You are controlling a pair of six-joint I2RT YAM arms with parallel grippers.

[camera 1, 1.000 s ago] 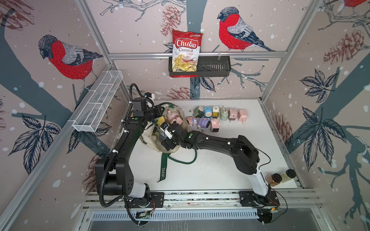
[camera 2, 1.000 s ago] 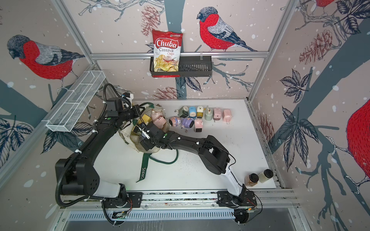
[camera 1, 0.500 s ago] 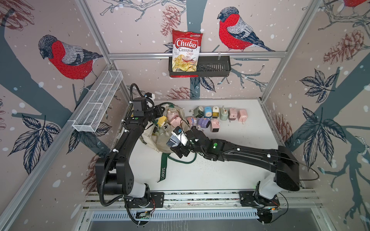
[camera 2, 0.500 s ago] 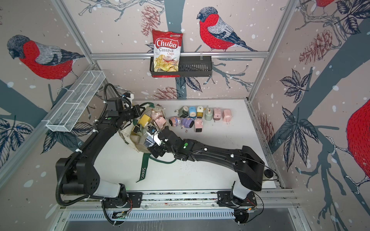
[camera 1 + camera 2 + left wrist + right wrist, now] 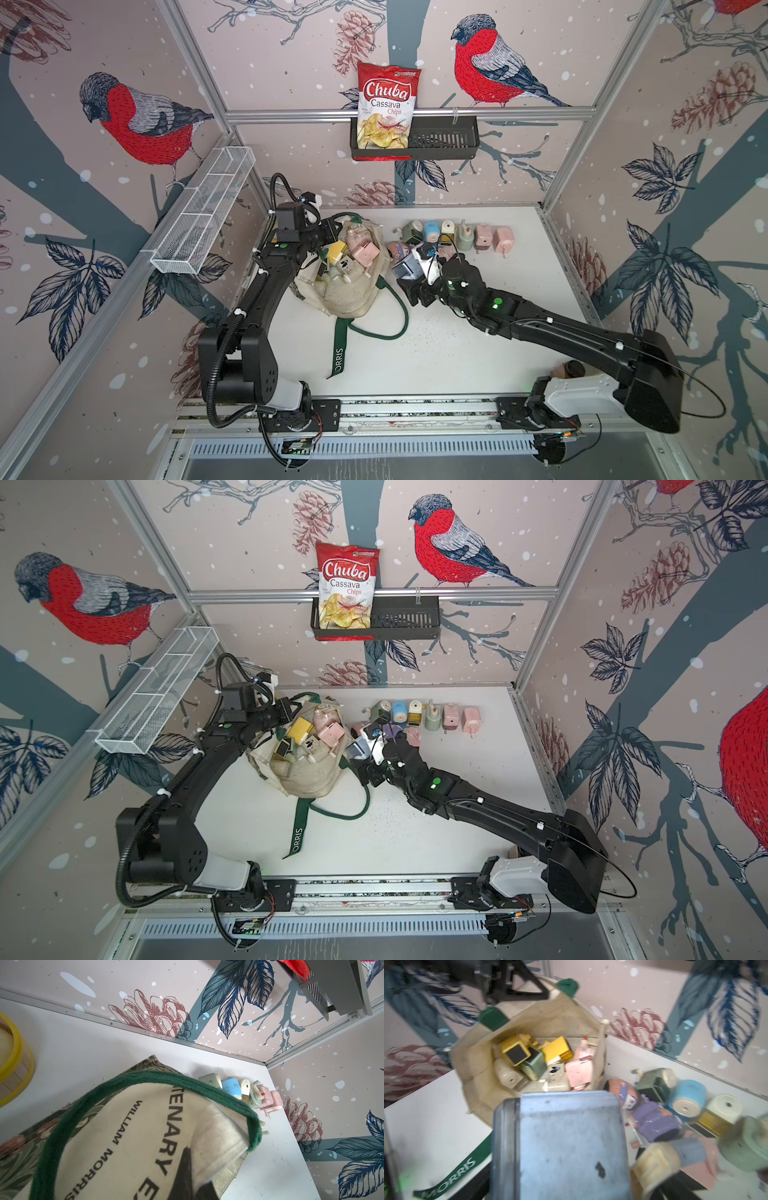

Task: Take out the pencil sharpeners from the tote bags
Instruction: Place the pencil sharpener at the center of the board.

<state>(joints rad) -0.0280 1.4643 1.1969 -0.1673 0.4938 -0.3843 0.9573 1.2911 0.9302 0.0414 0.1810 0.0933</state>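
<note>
Your right gripper holds a blue-grey pencil sharpener at the centre of both top views. Its jaws are spread wide around the boxy body, just right of the tote bag and outside its mouth. From the right wrist the catch looks scuffed and dusty: a flat pale-blue face with one dark fleck and a darker, translucent end section.

Your left gripper is clenched on the bag's rim at the bag's upper left, holding the cream canvas open. The left wrist view shows one dark finger pressed against the printed cloth.

More sharpeners lie heaped inside the bag, touching one another. Among them are a yellow sharpener, a pink sharpener, a green sharpener and a cream sharpener.

The bag slumps on the white table, left of centre. Its dark green strap trails toward the lower edge of the frame, the letters "ORRIS" showing.

Right of the bag, along the table's upper edge, a row of sharpeners stands side by side in green, blue, cream, pale green and two pinks. A lilac sharpener and others crowd just below the row, beside the gripper.
</note>
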